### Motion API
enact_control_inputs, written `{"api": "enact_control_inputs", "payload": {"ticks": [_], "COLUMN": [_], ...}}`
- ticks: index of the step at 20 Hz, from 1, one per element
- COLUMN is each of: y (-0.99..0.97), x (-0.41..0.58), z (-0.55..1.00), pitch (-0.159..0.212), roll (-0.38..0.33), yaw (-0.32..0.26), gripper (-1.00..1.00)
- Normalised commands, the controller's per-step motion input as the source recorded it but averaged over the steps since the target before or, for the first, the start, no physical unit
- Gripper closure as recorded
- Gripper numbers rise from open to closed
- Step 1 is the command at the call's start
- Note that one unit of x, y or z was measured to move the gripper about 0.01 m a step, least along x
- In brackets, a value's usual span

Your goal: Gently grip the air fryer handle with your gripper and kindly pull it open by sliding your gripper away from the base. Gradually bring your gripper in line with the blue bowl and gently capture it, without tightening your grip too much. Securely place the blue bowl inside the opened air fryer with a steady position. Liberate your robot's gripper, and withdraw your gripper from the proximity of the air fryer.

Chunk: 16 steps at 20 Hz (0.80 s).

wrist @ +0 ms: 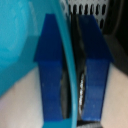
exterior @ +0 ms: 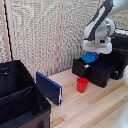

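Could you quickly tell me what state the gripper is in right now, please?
Gripper: shut on the rim of the blue bowl, held above the open air fryer drawer.

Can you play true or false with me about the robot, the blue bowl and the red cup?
1. The claw is holding the blue bowl by its rim. True.
2. The air fryer drawer is shut. False: it is pulled open.
3. The red cup stands on the wooden table. True.
4. The blue bowl sits on the table beside the red cup. False: it hangs in the claw above the open drawer.
5. The claw's fingers are blue. True.
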Motion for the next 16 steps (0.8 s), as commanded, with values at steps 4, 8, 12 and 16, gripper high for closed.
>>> {"api": "enact_control_inputs", "payload": {"ticks": [4,8,12,16], "y": [-0.15,-0.13,-0.14,-0.17], "x": [0.33,0.113,0.106,0.026], "z": [-0.25,-0.12,0.02,0.33], "pitch": [0.062,0.07,0.092,0.057], "roll": [-0.082,-0.071,-0.039,0.088], "yaw": [-0.062,-0.023,0.0,0.0], "gripper": [1.0,-1.0,-1.0,-1.0]}}
